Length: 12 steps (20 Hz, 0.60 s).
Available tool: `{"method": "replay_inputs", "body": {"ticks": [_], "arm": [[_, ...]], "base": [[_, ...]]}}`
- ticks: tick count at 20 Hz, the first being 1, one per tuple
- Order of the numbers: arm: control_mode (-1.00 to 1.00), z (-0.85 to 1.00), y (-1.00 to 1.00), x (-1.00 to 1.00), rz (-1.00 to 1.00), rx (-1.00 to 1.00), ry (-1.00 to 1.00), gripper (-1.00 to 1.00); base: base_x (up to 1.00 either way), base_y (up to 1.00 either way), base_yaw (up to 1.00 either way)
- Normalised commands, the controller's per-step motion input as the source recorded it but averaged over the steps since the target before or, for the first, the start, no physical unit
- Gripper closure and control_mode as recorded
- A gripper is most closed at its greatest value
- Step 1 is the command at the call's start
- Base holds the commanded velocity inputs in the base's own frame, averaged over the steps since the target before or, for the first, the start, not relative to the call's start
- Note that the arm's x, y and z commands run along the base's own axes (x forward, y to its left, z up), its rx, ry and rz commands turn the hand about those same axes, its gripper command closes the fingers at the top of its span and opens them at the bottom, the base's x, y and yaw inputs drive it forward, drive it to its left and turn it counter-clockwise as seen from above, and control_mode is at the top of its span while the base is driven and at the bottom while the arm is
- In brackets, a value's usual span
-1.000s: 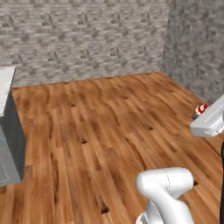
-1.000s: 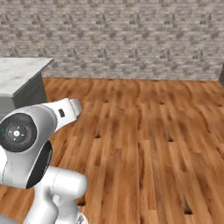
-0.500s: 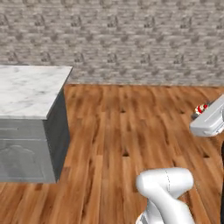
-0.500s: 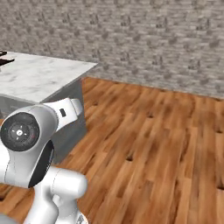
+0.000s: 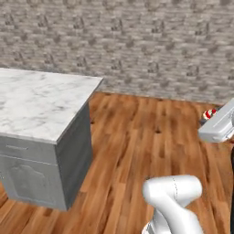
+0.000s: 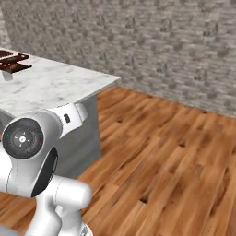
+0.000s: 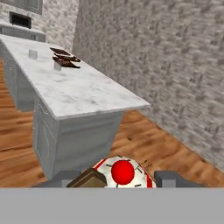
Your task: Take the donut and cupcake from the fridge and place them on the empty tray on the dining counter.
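Observation:
My gripper (image 7: 118,178) is shut on the cupcake (image 7: 123,171), whose pale top with a red ball in the middle sits between the two grey fingertips. From the left base view the cupcake (image 5: 209,114) peeks out past the white hand at the right edge, above the wood floor. The dining counter (image 5: 41,103) with its white marble top and grey base stands to the left, apart from the hand. Dark reddish-brown flat trays (image 7: 65,58) lie far along the counter (image 7: 83,94); which one is the empty tray I cannot tell. The donut and the fridge are out of view.
A grey stone wall (image 5: 137,45) runs behind the wood floor (image 6: 175,156). Two small pale objects (image 7: 32,54) stand on the counter near the trays (image 6: 14,63). A dark microwave (image 7: 19,19) sits on a far wall counter.
The base has turned, so the whole scene has swung and the dining counter has come into view from the left. The cupcake stays in the shut gripper.

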Motion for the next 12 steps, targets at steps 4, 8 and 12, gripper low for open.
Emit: {"method": "replay_inputs", "body": {"ticks": [4, 8, 12], "arm": [[1.0, 0.0, 0.0, 0.0, 0.0, 0.0, 0.0, 1.0], [1.0, 0.0, 0.0, 0.0, 0.0, 0.0, 0.0, 1.0], [1.0, 0.0, 0.0, 0.0, 0.0, 0.0, 0.0, 1.0]], "base": [[1.0, -0.51, 0.38], [1.0, -0.61, 0.44], [1.0, -0.85, 0.44]]}}
